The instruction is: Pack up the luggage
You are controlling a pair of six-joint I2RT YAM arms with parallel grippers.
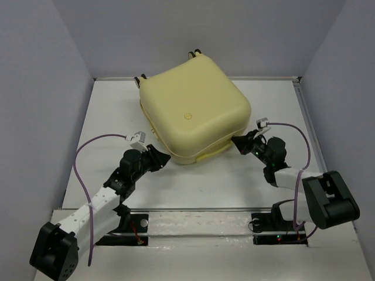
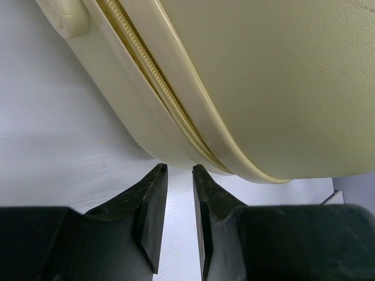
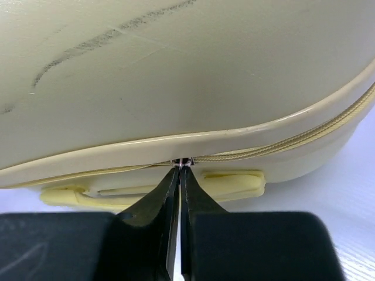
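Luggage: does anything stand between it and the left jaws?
Nothing visible does. The left jaws, slightly apart and empty, face a lower corner of the luggage; only a strip of table lies between them.

Your left arm (image 1: 94, 205) comes off its base at the near left corner and slants forward and inward. Your left hand (image 1: 159, 157) sits down low and points toward the middle, with its fingers (image 2: 152, 211) parted by just a narrow gap. Your right arm (image 1: 293, 175) is folded up tighter: bulky elbow stuck out at the far right, forearm angling back in, and right hand (image 1: 237, 142) aimed leftward. That one's pinched all the way, fingertips (image 3: 170, 187) pressed flat together. Both wrists ride low.
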